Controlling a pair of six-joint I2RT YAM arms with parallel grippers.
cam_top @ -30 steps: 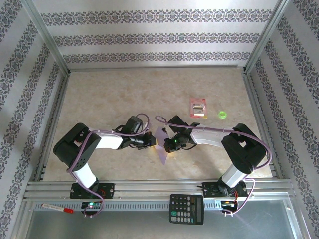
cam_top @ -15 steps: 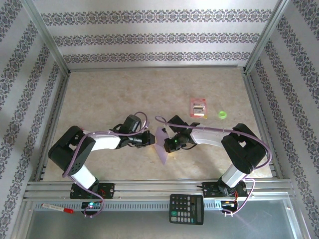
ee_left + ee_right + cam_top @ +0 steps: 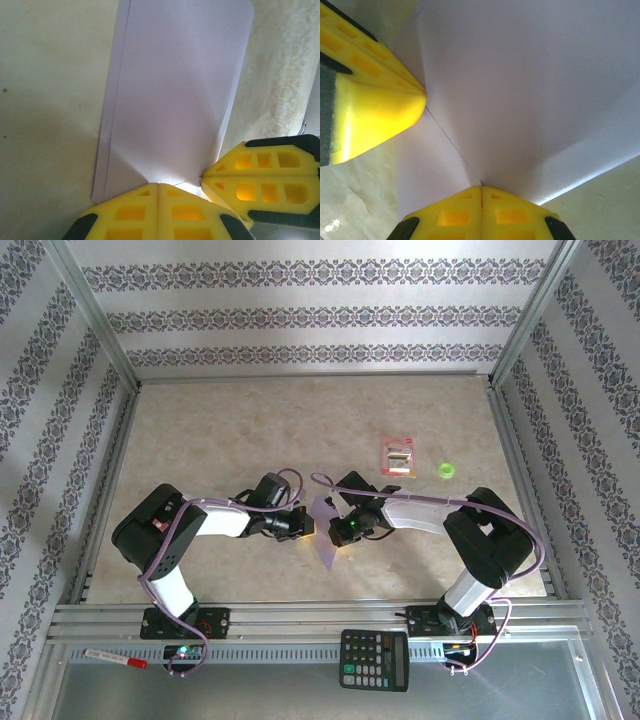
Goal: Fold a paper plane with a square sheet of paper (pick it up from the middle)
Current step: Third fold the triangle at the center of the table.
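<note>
The square sheet of paper [image 3: 325, 532], pale lavender, is folded into a long narrow piece with a pointed near end, half-way to a paper plane. It lies between the two grippers at the table's middle. My left gripper [image 3: 305, 526] is shut on its left side. In the left wrist view the sheet [image 3: 175, 90] stretches away from my closed yellow fingers [image 3: 125, 215]. My right gripper [image 3: 340, 527] is shut on the opposite side. In the right wrist view a crease on the sheet [image 3: 530, 90] runs into my closed fingers [image 3: 450, 217], and the left gripper's fingers [image 3: 375, 120] touch it.
A red-and-white packet [image 3: 398, 455] and a small green ring [image 3: 446, 471] lie behind the right arm. A calculator [image 3: 374, 659] and a marker pen [image 3: 115, 657] rest on the metal rail at the near edge. Patterned walls and a metal frame enclose the table.
The left gripper drew a little to the left, then came back against the paper. The left arm's elbow shifted with it. The right arm and the paper stayed put.
</note>
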